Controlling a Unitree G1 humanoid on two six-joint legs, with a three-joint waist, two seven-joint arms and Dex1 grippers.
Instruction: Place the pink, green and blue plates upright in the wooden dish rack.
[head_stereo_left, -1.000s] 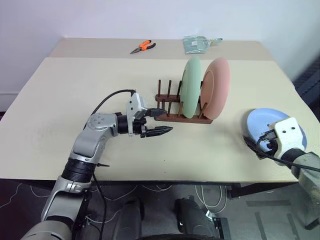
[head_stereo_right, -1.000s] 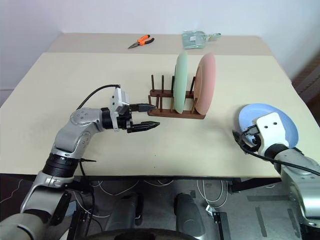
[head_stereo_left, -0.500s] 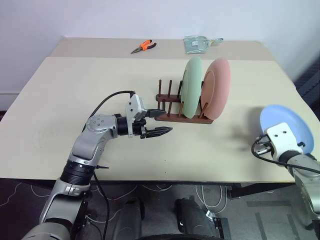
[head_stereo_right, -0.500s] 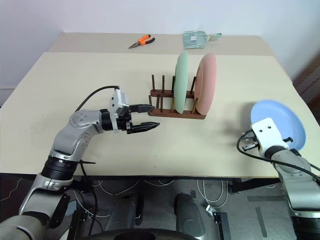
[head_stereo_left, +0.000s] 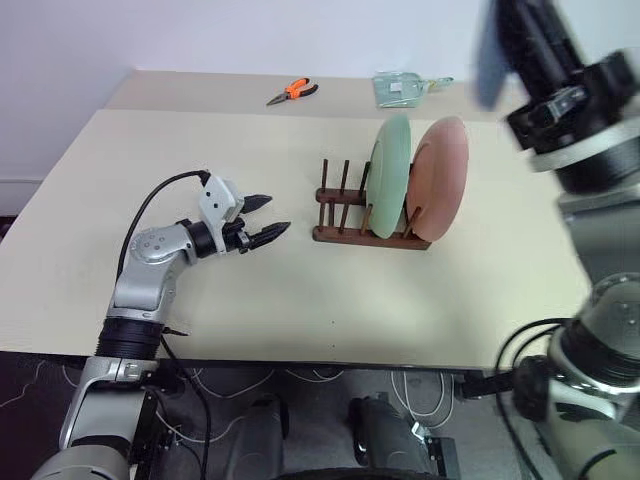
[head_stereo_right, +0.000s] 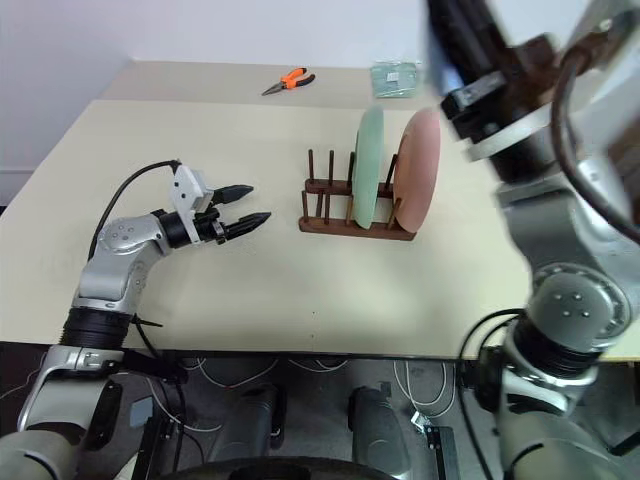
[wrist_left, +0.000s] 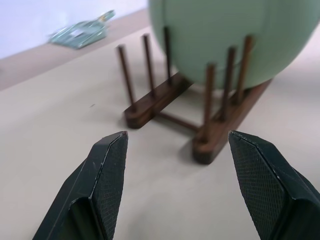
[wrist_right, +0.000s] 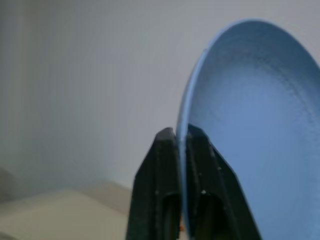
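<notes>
Holding the round, light blue matte plate by its rim, the robot's right gripper has its two black fingers pinched thin on the edge, the plate lifted high above the beige table at the robot's right. The left gripper hovers level just above the tabletop, near the free end of the small dark brown wooden dish rack, its jaws standing fairly wide with nothing between them.

The rack holds two of the three plates: the round mint green plate stands upright between the pegs near the middle, and the round pale pink plate stands just beside it at the rack's right end, leaning slightly. The pegs to the left of the green plate are free.

To finish well, the blue plate should likely be turned edge-down, parallel with the green one, and lowered into an open slot on the left without knocking its neighbours; the thin grip on the rim could let it swing.

An orange-handled pair of pliers and a translucent green dustpan lie at the far edge, well apart.
</notes>
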